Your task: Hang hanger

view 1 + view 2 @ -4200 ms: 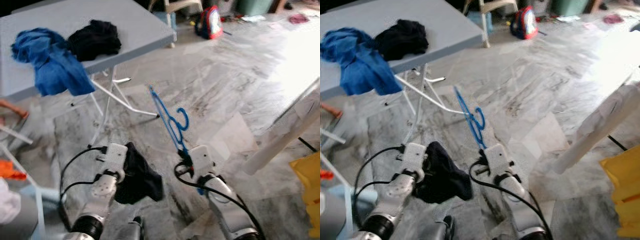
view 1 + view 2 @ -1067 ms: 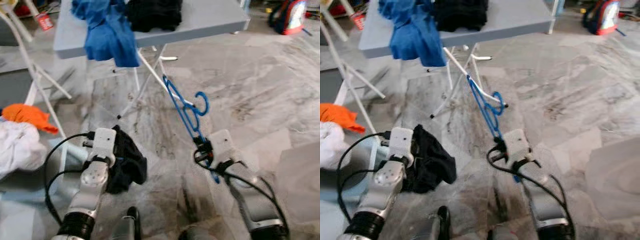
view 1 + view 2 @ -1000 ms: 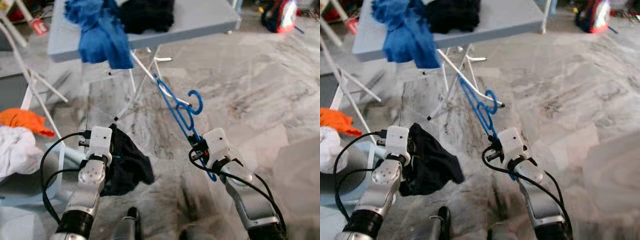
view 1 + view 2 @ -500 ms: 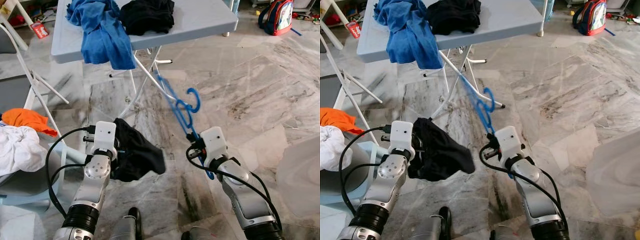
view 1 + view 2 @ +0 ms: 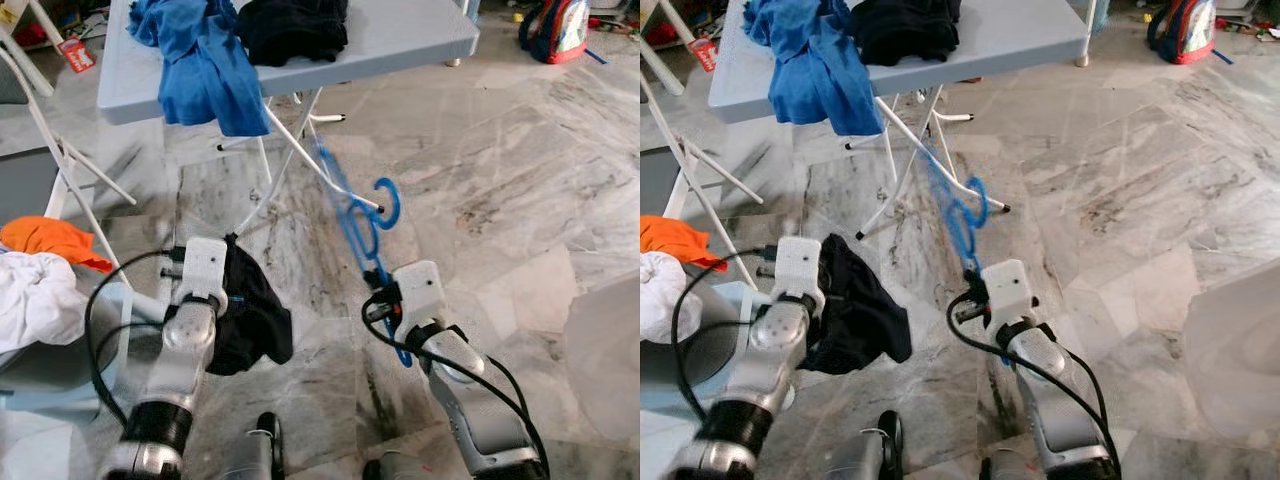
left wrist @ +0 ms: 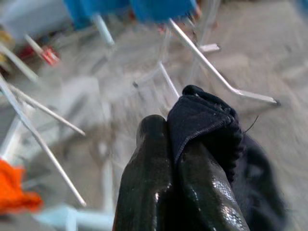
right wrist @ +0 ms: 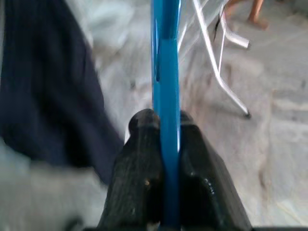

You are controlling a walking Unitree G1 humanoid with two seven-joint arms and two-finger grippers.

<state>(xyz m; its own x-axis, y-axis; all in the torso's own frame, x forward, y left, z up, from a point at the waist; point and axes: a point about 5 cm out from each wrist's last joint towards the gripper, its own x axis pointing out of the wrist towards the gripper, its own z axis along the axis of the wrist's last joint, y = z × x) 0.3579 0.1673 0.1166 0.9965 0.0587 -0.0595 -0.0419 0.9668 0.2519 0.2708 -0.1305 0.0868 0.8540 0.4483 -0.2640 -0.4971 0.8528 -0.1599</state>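
over bare marble floor (image 5: 520, 180) — right claw (image 7: 163, 130) clamps blue hanger (image 5: 355, 215), left claw (image 6: 178, 159) grips dark cloth (image 5: 250, 310).

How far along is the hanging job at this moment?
Done: both pickups. The right gripper is shut on the blue hanger, and the left gripper is shut on a dark garment. In hand: carrying both above the marble floor. Left: the garment is not on the hanger, and the hanger is not yet hung anywhere.
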